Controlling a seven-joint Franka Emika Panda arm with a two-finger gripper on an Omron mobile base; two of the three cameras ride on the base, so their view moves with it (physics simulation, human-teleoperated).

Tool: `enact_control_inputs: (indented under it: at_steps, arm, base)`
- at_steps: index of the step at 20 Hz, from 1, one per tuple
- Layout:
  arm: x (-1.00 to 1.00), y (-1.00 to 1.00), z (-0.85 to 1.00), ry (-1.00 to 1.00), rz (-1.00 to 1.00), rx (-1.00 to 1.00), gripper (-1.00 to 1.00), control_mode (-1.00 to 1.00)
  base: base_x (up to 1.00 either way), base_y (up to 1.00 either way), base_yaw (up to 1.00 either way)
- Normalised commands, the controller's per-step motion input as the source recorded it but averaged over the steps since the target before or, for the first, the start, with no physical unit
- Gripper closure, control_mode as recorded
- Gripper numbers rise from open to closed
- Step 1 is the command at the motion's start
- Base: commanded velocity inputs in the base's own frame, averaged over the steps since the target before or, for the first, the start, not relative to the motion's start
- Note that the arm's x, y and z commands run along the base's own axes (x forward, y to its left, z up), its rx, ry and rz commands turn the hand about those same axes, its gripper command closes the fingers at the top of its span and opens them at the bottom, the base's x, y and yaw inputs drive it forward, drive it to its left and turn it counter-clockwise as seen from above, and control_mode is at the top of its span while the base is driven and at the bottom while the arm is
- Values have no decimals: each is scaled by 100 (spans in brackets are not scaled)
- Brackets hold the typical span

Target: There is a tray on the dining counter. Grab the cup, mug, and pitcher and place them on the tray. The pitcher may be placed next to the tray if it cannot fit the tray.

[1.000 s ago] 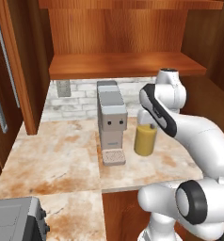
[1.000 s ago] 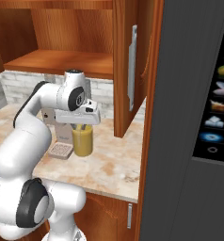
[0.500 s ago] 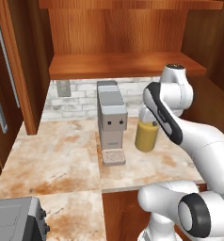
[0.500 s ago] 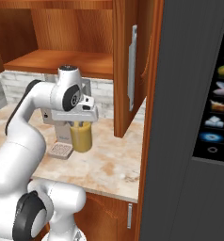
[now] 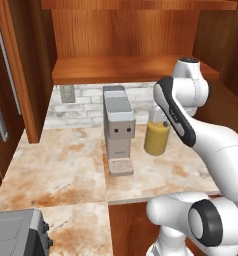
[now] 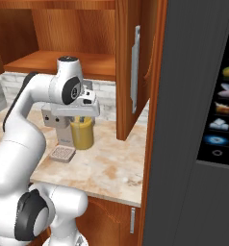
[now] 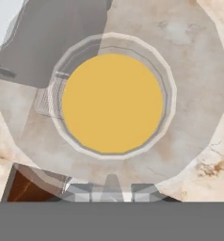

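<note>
Since earlier frame, our arm risen, pitcher (image 5: 157,138) lifted with it, now beside coffee machine (image 5: 118,125), above counter (image 6: 111,166). Gripper (image 6: 79,117) jaws narrowed on pitcher rim. Risks we see: rim grip slipping, liquid sloshing, pitcher bumping machine or cabinet door (image 6: 134,72).

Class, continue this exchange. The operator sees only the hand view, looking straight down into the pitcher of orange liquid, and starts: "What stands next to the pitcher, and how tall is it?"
Observer: A grey coffee machine stands close on the left of the pitcher in the left base view. It is much taller than the pitcher.
Operator: Is there anything overhead if I lift?
Observer: Yes, a wooden shelf runs above the counter, higher than the hand.
Operator: And on the other side?
Observer: In the right base view an open wooden cabinet door with a long handle hangs to the right of the gripper, with a gap between them.
</note>
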Motion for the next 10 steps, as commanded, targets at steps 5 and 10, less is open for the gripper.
enact_control_inputs:
  at_steps: [5,10]
  arm:
    - [-9,0,3,0,0,0,100,100]
    - [0,0,0,0,0,0,100,100]
  base:
    - [-7,0,0]
    - [-66,0,0]
